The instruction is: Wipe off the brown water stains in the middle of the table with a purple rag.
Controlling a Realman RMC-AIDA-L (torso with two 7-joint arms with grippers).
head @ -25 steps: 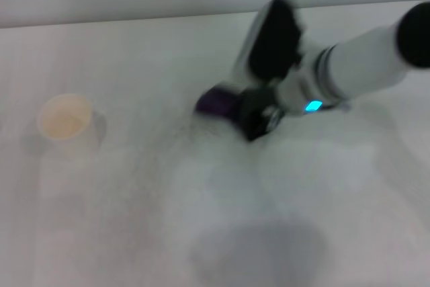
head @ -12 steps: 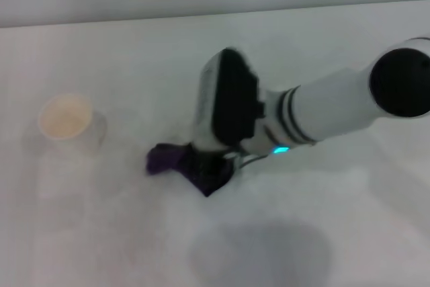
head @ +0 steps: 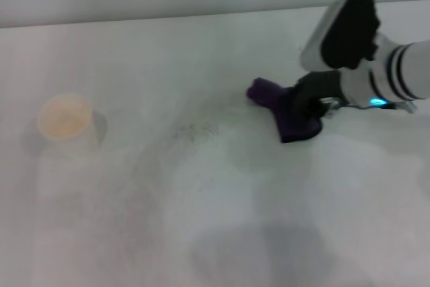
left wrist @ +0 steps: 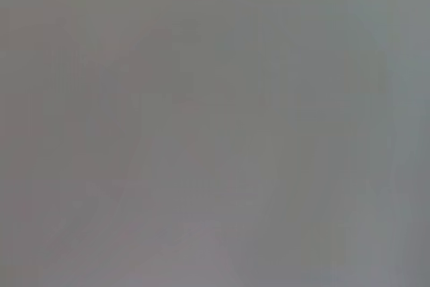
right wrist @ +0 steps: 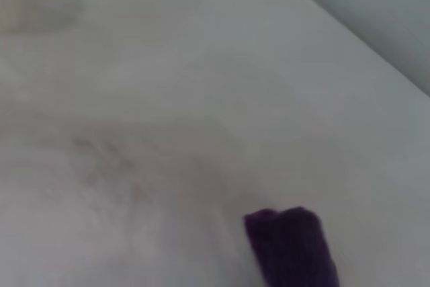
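Note:
The purple rag (head: pixel 281 109) lies pressed on the white table (head: pixel 222 220), right of the middle. My right gripper (head: pixel 310 103) is shut on its right end, with the white arm reaching in from the right edge. Left of the rag, the brown water stains (head: pixel 195 130) show only as a faint smear with tiny dark specks. In the right wrist view the rag's free end (right wrist: pixel 290 245) pokes out over the table, and the faint smear (right wrist: pixel 104 159) lies beyond it. The left gripper is out of view; the left wrist view shows only plain grey.
A cream paper cup (head: pixel 65 119) stands on the table at the far left, well away from the rag. The table's far edge (head: pixel 201 17) meets a grey wall. A grey shadow patch (head: pixel 262 253) lies on the near middle of the table.
My right gripper swept the rag left across the middle of the table, then pulled it back to the right. The cup has not moved.

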